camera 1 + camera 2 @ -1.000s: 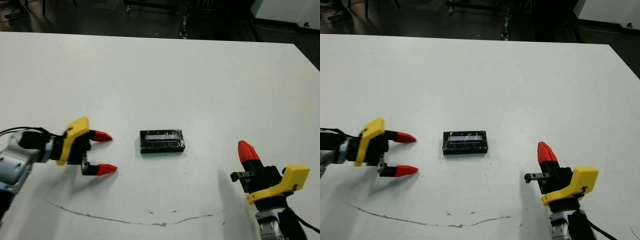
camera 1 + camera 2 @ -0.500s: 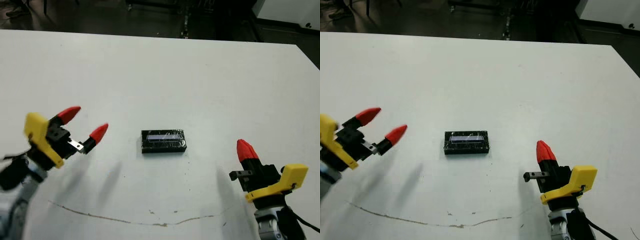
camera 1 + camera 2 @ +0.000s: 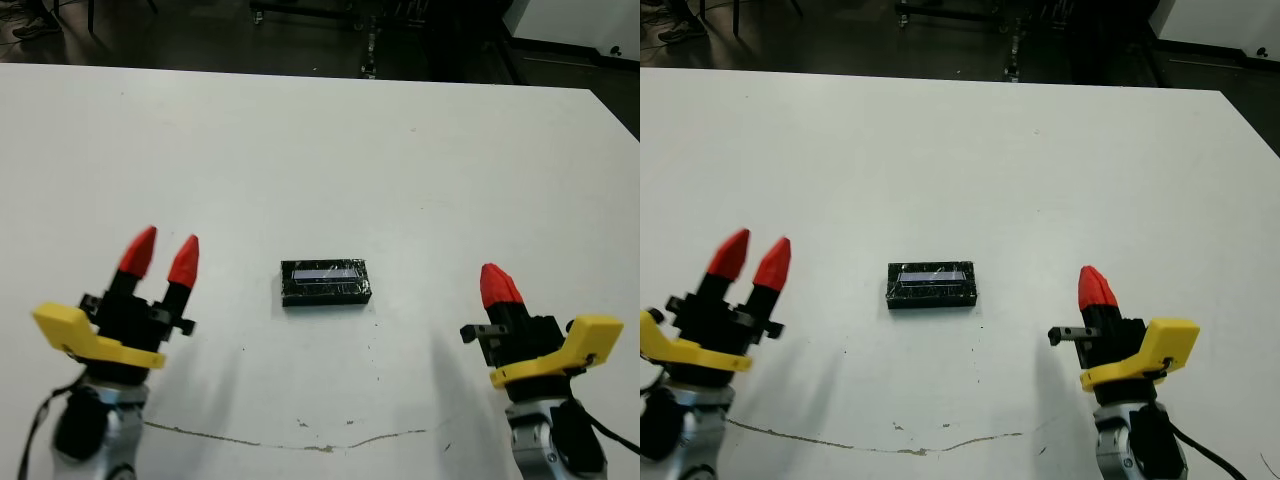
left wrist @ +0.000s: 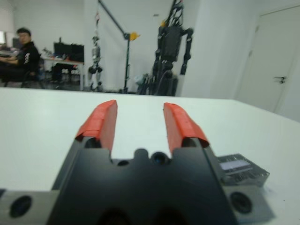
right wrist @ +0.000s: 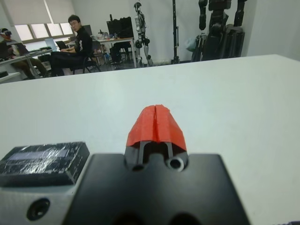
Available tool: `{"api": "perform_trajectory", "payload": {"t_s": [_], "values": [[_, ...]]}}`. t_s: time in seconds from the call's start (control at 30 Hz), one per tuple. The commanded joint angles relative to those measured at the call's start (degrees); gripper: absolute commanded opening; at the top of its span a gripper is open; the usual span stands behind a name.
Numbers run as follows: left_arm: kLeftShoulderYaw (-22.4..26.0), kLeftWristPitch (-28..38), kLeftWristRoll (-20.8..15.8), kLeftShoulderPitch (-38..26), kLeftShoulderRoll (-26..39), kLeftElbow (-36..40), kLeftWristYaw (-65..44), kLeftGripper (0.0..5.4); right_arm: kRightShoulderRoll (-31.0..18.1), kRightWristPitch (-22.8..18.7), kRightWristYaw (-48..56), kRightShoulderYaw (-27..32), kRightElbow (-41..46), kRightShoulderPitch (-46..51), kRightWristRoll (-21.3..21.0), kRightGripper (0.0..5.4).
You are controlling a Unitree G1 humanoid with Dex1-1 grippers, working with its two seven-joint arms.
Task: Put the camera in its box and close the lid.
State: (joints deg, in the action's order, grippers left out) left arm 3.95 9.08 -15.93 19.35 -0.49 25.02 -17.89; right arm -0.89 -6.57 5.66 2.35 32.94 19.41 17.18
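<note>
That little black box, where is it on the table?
The closed black box lies near the table's middle, between both end effectors, touching neither.

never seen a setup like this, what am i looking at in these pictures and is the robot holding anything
This is a two-armed robot at a white table. Two pictures come from a stereo camera on its head, looking down; the other two come from cameras on its wrists, looking along each gripper's red-tipped fingers. The left gripper is open, the right gripper is shut, and neither holds anything. Between them on the table lies a small black box with its glossy lid on. The wrist views also show people sitting at desks beyond the table.
</note>
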Motion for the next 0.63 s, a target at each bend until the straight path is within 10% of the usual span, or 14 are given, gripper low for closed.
{"api": "perform_trajectory", "payload": {"t_s": [0.03,0.4,0.63], "values": [[-1.6,3.4,2.1,0.2,-0.6,-4.0,0.7,1.58,-0.1,-0.3,-0.7,0.4,0.1,-0.7,-0.3,0.00],[-2.3,2.8,2.5,-0.9,0.0,-4.5,3.2,0.02,-0.2,0.6,0.3,0.3,-0.9,-1.5,-0.4,0.00],[-2.8,1.5,2.6,-0.7,0.2,-3.7,4.7,0.02,-0.2,-0.2,-0.2,0.0,-0.4,-1.2,-0.7,0.00]]}}
